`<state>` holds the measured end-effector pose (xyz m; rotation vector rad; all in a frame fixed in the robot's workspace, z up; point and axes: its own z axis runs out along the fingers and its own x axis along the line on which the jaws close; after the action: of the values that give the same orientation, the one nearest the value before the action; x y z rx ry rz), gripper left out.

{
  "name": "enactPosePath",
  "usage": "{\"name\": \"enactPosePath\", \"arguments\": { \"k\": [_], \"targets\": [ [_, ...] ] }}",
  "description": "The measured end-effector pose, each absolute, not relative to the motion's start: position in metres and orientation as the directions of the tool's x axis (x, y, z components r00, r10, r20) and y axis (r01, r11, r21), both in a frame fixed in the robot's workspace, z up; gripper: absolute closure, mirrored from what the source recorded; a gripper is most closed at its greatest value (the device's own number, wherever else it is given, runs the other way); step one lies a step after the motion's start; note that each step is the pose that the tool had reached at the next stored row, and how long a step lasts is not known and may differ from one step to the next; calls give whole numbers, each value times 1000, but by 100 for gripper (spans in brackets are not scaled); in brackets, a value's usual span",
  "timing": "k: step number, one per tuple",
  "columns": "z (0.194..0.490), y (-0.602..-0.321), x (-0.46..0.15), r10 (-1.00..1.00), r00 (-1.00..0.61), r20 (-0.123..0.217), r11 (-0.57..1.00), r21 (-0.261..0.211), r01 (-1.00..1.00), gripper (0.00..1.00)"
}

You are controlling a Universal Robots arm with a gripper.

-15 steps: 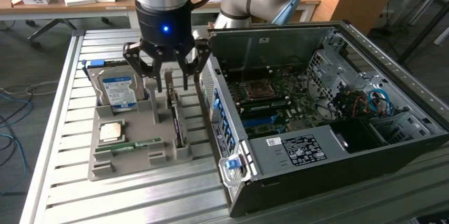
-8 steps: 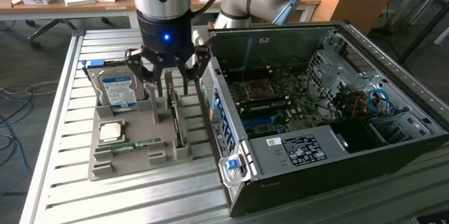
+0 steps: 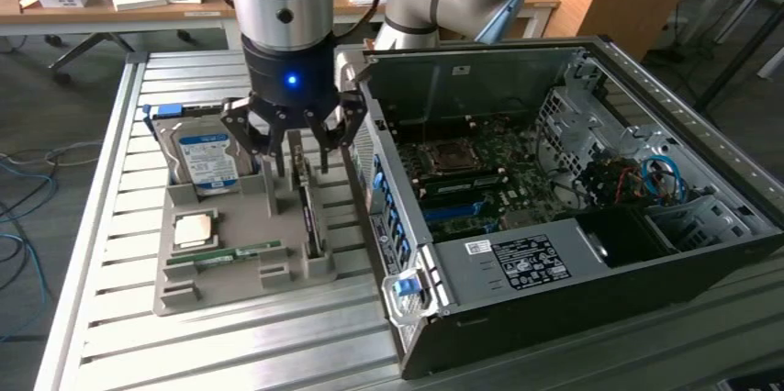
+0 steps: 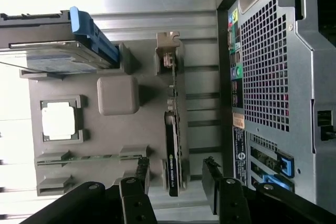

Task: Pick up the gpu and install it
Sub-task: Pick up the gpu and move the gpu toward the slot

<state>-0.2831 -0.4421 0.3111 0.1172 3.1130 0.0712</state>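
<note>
Gpu (image 4: 173, 150) first: the thin card stands on its long edge in a narrow slot of the grey tray (image 3: 239, 212), along the tray's side nearest the open computer case (image 3: 588, 253). Its dark face shows pale lettering near one end. Directly above that slot hangs the gripper (image 3: 300, 157), its fingers (image 4: 140, 170) released and spread wide, one to each side of the card's end and neither touching it; nothing is grasped. Further across the tray, away from the case, a small green memory stick (image 3: 227, 255) lies in its own slot, a square processor chip (image 3: 196, 229) sits in a recess, and a blue-labelled silver hard drive (image 3: 206, 160) rests in the bay on the tray's outer side. Tray and case sit just beside each other on the slatted metal worktop (image 3: 105, 253), the case lying with its open side upward.
</note>
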Motion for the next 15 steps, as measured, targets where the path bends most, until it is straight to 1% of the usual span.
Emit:
{"name": "enactPosePath", "arguments": {
  "k": [15],
  "targets": [
    [286,-442,-283,76,-997,-24,996,47,75,47]
  ]
}}
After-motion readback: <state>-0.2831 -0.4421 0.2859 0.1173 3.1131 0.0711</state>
